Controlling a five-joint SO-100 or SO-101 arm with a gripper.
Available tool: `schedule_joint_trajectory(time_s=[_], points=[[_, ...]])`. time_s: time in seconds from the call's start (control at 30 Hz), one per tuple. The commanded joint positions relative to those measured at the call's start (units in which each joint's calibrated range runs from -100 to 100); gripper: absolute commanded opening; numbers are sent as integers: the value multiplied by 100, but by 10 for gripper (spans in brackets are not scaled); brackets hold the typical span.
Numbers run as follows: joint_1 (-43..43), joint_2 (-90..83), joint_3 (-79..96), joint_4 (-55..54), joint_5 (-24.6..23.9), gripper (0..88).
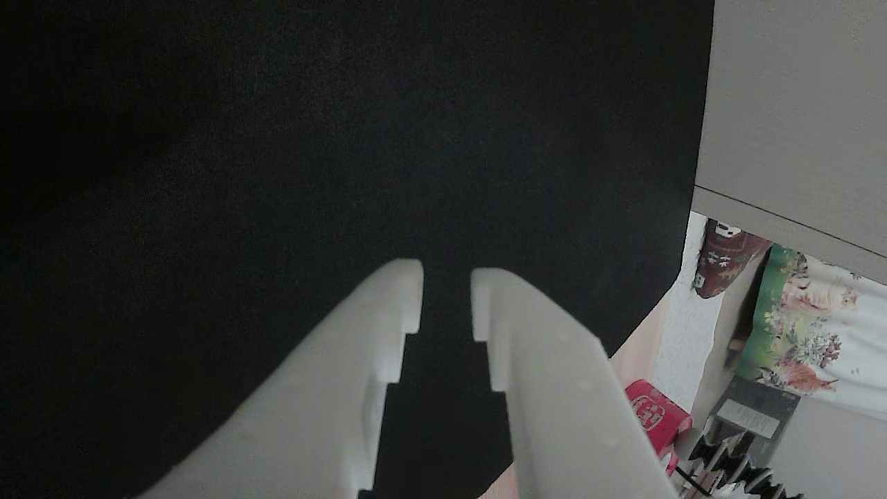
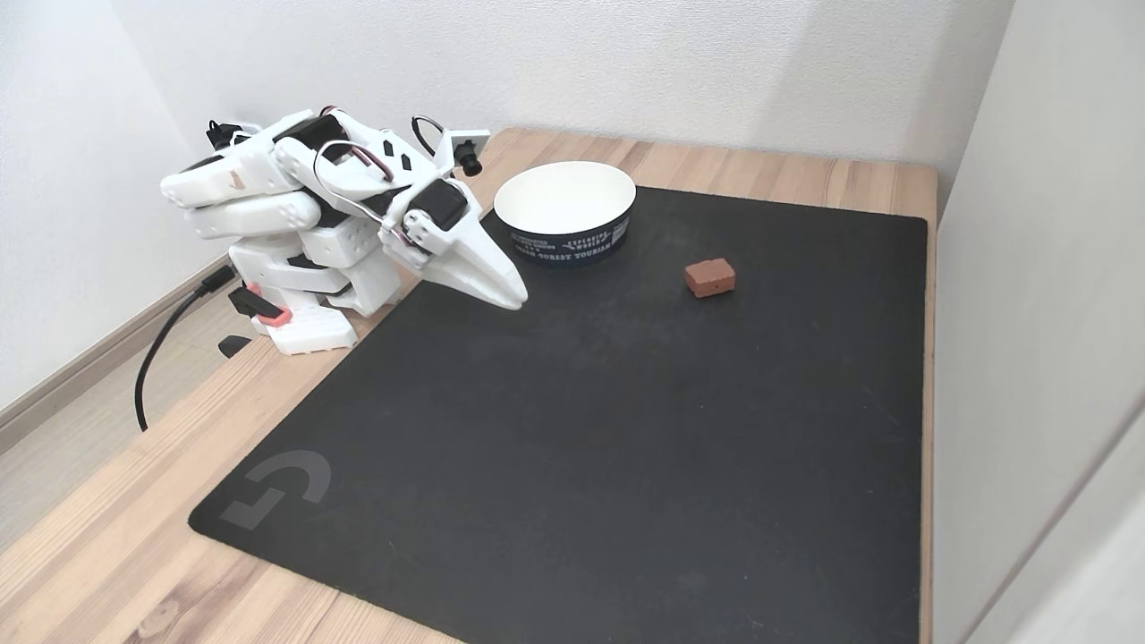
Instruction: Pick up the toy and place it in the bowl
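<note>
Fixed view: the black mat (image 2: 626, 429) is the landmark for every place below.
Table: pale wood (image 2: 107, 555), bare along the mat's left, near and far edges.
Mat: lies flat on the table, with a grey logo (image 2: 277, 487) in its near left corner.
Arm: white (image 2: 313, 224), folded low, with its base on the wood just off the mat's far left corner.
Bowl: white inside with a dark printed band (image 2: 565, 210), upright on the mat's far edge, left of its middle.
Gripper: pointed down over the mat's far left part (image 2: 512, 300), just beside the bowl's near left; in the other view its two white fingers (image 1: 554, 346) stand a little apart over bare mat (image 1: 447, 298), with nothing between them.
Toy: red block (image 2: 710, 276), lying on the mat's far half, to the right of the bowl and apart from it, well apart from the gripper.
</note>
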Motion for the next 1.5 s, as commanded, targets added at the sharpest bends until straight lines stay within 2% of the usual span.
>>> schedule_joint_trajectory(time_s=[0.0,0.33,0.53,1.0,1.47], points=[[33,-58,87,-5,-1,24],[-25,67,-3,-39,-6,23],[-100,1718,-1535,-166,-6,23],[-1363,5627,-5023,-471,-6,24],[-1957,8462,-7475,-437,31,23]])
